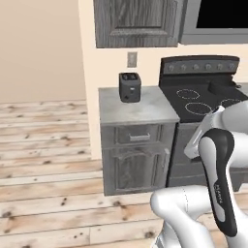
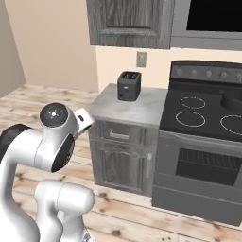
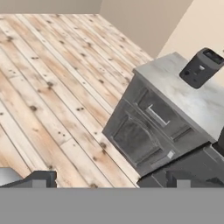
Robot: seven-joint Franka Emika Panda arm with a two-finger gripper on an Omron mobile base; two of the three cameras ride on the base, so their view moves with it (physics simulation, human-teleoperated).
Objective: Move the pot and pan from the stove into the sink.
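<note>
The stove (image 1: 208, 99) stands at the right, a black glass top with white-ringed burners, also seen in the right base view (image 2: 208, 109). A dark round vessel (image 1: 222, 86) sits on a back burner and is cut off by the frame edge (image 2: 232, 100); I cannot tell whether it is the pot or the pan. The sink is out of view. My gripper (image 3: 111, 180) is open with nothing between its fingers, held over the wooden floor and looking toward the cabinet front left of the stove.
A black toaster (image 1: 130, 87) stands on a grey marble counter (image 1: 145, 110) over a drawer and cabinet door, left of the stove. A grey wall cabinet (image 1: 138, 22) and a microwave (image 1: 218, 19) hang above. Wooden floor (image 3: 48, 87) spreads to the left.
</note>
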